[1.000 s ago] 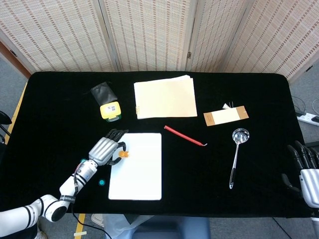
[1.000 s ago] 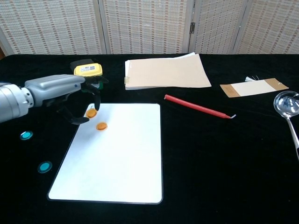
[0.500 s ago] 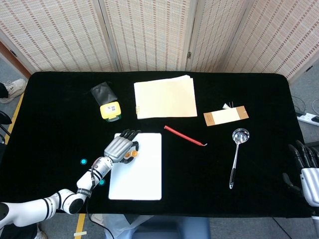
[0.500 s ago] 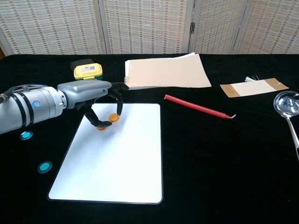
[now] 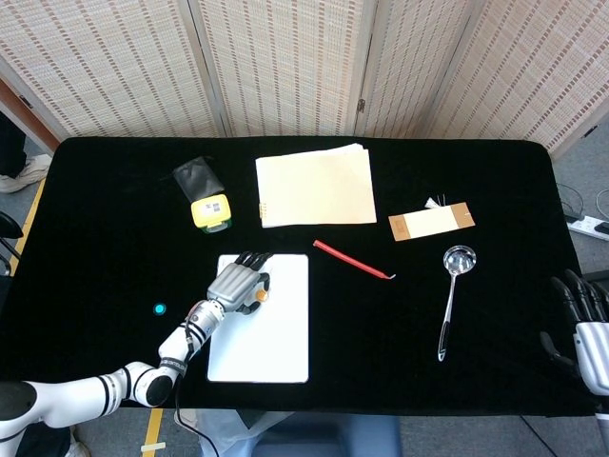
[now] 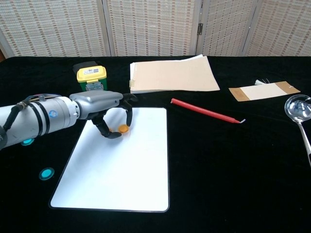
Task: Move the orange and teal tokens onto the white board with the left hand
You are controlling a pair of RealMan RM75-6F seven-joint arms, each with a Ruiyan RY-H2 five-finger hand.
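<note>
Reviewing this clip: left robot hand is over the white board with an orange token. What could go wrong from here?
The left robot hand curls over an orange token on the white board; whether it grips it is unclear, so lifting away might drag the token. A second orange token is only partly visible under the fingers. The forearm crosses above the teal tokens still on the black cloth, and could sweep one away.

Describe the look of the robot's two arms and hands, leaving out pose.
The left hand has a silver-grey metal back and black fingers, on a white, rounded arm with black bands and a small blue dot near the wrist. The right hand shows the same black fingers and grey back.
</note>
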